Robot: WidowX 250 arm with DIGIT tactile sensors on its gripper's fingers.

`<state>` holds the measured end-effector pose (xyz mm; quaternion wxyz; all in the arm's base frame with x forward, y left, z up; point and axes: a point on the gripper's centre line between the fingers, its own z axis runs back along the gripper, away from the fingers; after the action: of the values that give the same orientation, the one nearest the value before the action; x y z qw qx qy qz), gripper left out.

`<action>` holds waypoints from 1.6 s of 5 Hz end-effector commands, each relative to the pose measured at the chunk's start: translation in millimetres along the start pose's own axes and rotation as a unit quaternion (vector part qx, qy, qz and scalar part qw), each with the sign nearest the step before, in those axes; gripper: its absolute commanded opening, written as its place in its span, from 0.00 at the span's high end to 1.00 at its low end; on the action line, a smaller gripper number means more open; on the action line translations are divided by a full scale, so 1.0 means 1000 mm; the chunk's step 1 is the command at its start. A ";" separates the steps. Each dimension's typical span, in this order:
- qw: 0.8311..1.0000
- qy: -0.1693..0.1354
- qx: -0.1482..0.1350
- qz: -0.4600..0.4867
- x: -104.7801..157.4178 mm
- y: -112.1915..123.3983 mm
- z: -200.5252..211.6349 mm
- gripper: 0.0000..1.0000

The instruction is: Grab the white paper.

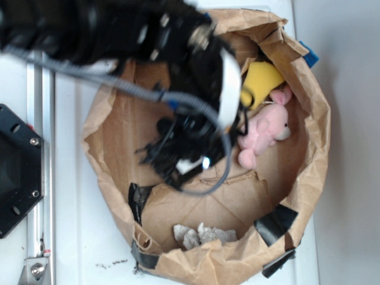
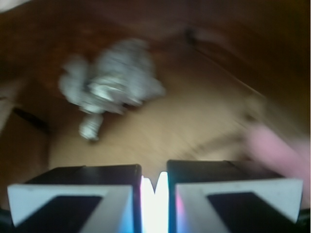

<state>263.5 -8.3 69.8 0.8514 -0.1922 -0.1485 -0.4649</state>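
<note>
1. The white paper lies on the floor of the brown paper bag, tight against the near wall at the bottom of the overhead view, close to the strips of black tape on the rim. In the wrist view it shows as a blurred, creased grey-white wad, ahead of the gripper and off to its left.
2. The gripper has its two pads almost together, only a thin bright slit between them, and nothing is held. It hangs over the middle of the bag, well apart from the wad.
3. I would say the reach is the step in hand. To do it well, the pads want spreading first, wider than the wad.
4. Then the arm should travel toward that near wall and come down with the wad centred between the pads, across its narrow side if possible.
5. The bag wall is the hazard: it leans inward there, so a pad could snag the crumpled rim.
6. The pink plush toy and yellow thing sit on the far side, out of the way.
</note>
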 end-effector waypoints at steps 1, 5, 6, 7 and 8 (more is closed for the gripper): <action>0.999 0.002 0.032 0.022 0.007 0.008 0.027 1.00; 0.990 -0.008 -0.018 -0.143 0.035 -0.018 -0.010 0.00; 0.984 -0.020 -0.031 -0.177 0.040 -0.029 -0.013 0.00; 0.976 -0.034 -0.041 -0.210 0.042 -0.040 -0.015 0.00; 0.972 -0.046 -0.042 -0.225 0.047 -0.046 -0.020 0.00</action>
<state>260.6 -68.1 63.3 0.7265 -0.2294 -0.1885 -0.6197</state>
